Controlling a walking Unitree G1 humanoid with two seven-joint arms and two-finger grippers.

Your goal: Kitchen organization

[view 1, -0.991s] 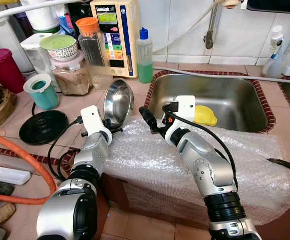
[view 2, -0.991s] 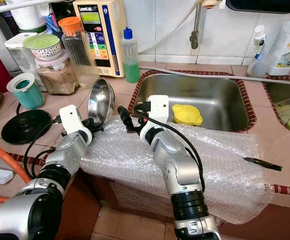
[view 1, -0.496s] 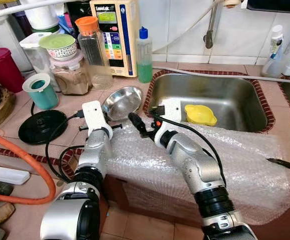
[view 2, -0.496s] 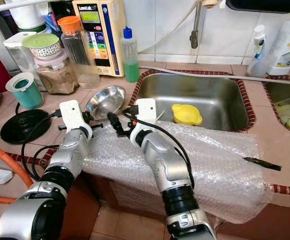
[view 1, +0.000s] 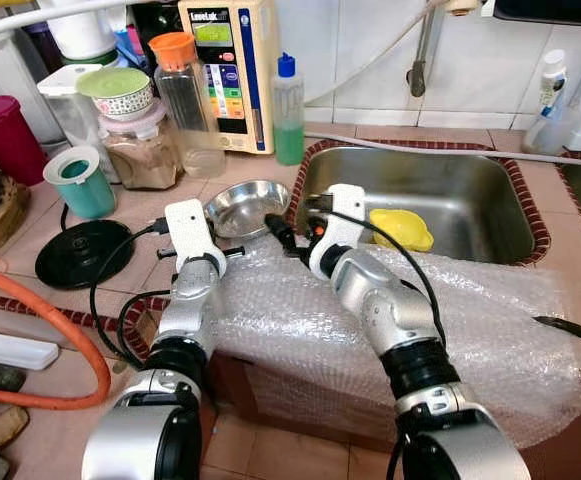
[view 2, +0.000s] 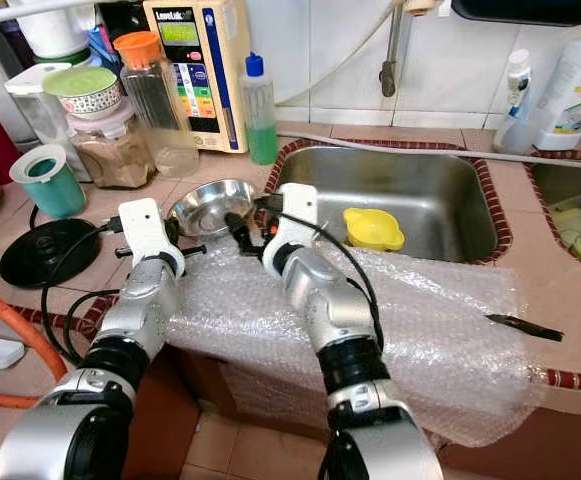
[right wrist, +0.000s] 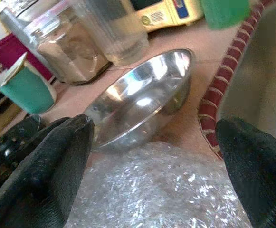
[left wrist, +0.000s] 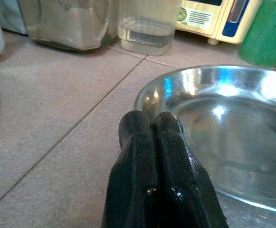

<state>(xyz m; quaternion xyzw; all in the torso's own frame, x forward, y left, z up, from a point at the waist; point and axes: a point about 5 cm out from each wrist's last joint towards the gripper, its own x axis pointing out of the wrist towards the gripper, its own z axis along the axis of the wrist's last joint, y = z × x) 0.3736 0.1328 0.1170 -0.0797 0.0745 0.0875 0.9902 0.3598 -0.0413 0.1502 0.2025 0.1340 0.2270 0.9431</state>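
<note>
While the steel bowl (view 1: 247, 206) sits mouth-up on the pink tiled surface (view 1: 40, 215), just beside the left rim of the sink (view 1: 425, 200) and in front of the clear jar (view 1: 192, 105) near the back edge, both tools have their tips at its near rim. The left tool (left wrist: 149, 130) has its two black fingers pressed flat together with nothing between them; its tip lies just short of the bowl's rim, on the side away from the sink, and whether it touches the metal cannot be told. The right tool (view 1: 278, 228) stands with its fingers (right wrist: 47, 156) spread wide and empty, the bowl lying straight ahead between them, its rim just beyond the edge of the bubble wrap (view 1: 390, 330) that covers the surface's front edge. The bowl is round, so no long axis governs a grip; what matters is the rim. Judged from this, the right tool is the better placed of the two: it is already open, faces the bowl squarely, and needs only a short reach forward along its own line to close over the rim nearest the sink.
</note>
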